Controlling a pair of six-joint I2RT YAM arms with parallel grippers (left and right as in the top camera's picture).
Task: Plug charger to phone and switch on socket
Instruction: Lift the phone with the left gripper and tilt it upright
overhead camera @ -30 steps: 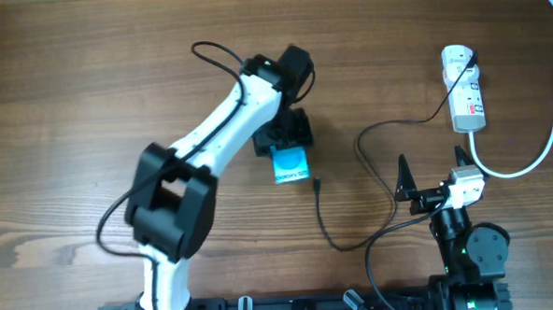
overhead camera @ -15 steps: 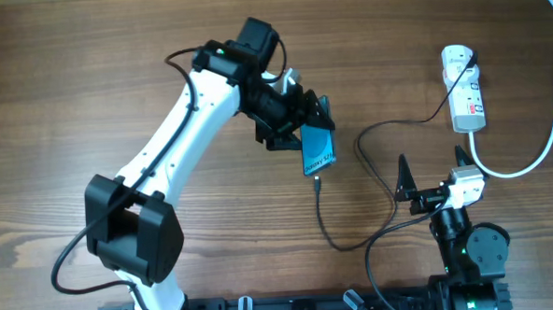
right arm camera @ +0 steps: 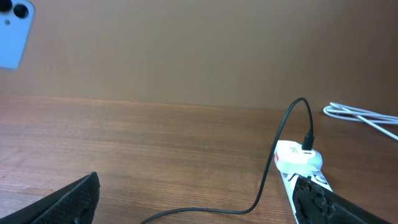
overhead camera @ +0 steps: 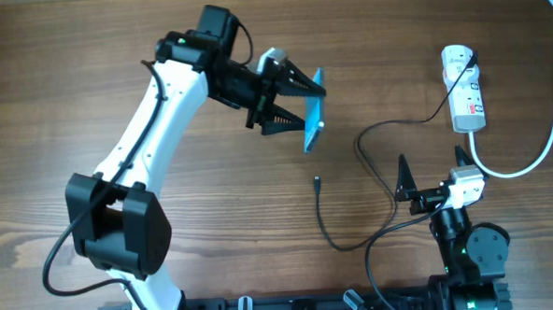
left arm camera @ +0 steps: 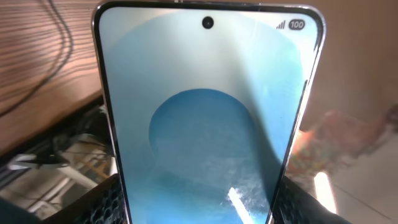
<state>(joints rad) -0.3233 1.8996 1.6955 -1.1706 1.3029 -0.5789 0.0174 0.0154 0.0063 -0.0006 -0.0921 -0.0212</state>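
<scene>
Phone [overhead camera: 314, 121] clamped in left pincer [overhead camera: 304, 105], held aloft, apart from charger [overhead camera: 317, 182] tip.

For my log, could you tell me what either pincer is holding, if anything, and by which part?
The left pincer clamps the phone by its long edges, opposite its camera end; the right pincer holds nothing.

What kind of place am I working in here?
Likely an indoor robot workbench: a brown wood-grain tabletop, a white oblong power strip lying on it, and a plain brown wall behind.

Even, bright light overhead; glare streaks the phone [left arm camera: 205, 124], its background blurred.
</scene>
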